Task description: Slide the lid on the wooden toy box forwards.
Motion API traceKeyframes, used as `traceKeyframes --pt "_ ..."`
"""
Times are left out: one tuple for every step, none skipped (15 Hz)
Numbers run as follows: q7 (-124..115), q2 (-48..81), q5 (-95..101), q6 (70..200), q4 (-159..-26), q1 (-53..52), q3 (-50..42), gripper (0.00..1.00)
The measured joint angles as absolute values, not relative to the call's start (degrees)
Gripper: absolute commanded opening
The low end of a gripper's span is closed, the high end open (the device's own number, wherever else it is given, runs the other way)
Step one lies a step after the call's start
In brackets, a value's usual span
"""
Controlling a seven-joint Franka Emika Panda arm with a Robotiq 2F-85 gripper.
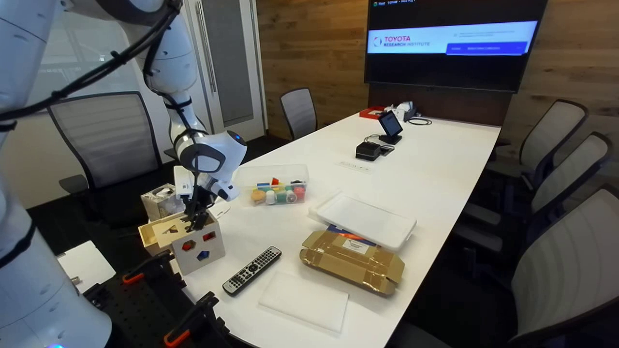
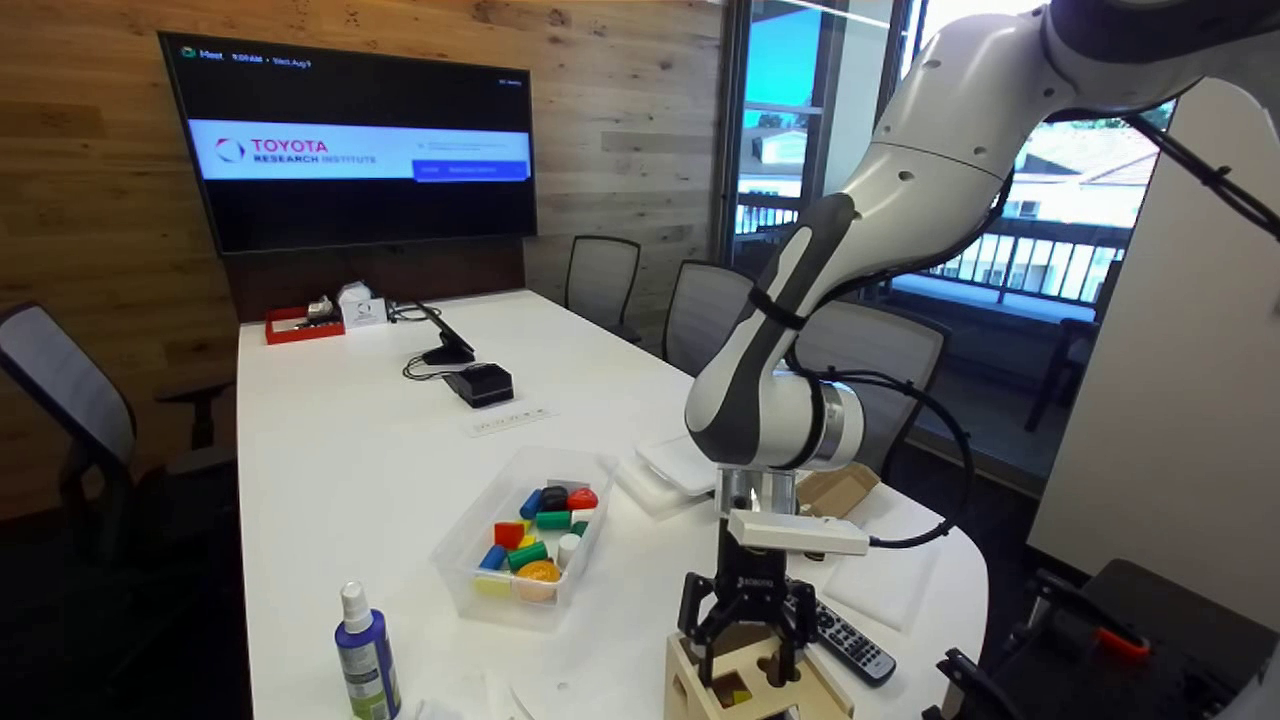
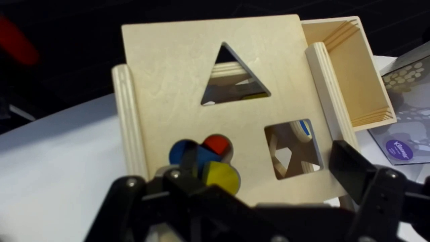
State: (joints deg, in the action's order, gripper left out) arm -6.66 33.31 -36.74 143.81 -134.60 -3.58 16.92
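Observation:
The wooden toy box (image 1: 213, 246) stands at the table's corner and also shows in an exterior view (image 2: 682, 685). The lid (image 3: 168, 84), with triangle, square and clover holes, lies between the box's two side rails. It overhangs the box at the top of the wrist view, and a gap shows at its opposite end. It also shows in an exterior view (image 1: 163, 238). My gripper (image 2: 746, 670) is open and points down at the lid. In the wrist view one finger is over the clover hole and the other is beside the square hole. Whether a fingertip enters a hole cannot be told.
An open wooden compartment (image 3: 352, 77) juts out beside the toy box, near a tissue box (image 3: 399, 134). A remote (image 1: 251, 270) lies close by. A clear tub (image 2: 460, 560) of coloured pieces, a spray bottle (image 2: 367, 655) and a cardboard box (image 1: 348, 263) are on the table.

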Motion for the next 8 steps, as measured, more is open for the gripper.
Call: traceKeyframes --pt "-6.62 33.28 -37.16 143.8 -134.74 -3.58 16.97 1.0" --pt "-6.59 33.26 -37.39 143.75 -134.85 -3.58 17.04 1.0" --pt "-6.52 33.26 -37.52 143.69 -134.94 -3.58 17.14 1.0" --pt "-6.33 33.25 -37.64 143.58 -135.02 -3.58 17.24 1.0" --pt "-5.98 33.24 -37.79 143.38 -135.08 -3.58 17.31 1.0" --pt "-5.78 33.23 -37.91 143.19 -135.16 -3.58 17.4 1.0" --pt "-5.52 33.2 -37.97 142.97 -135.24 -3.58 17.46 1.0" --pt "-4.96 33.16 -38.07 142.68 -135.32 -3.58 17.48 1.0"
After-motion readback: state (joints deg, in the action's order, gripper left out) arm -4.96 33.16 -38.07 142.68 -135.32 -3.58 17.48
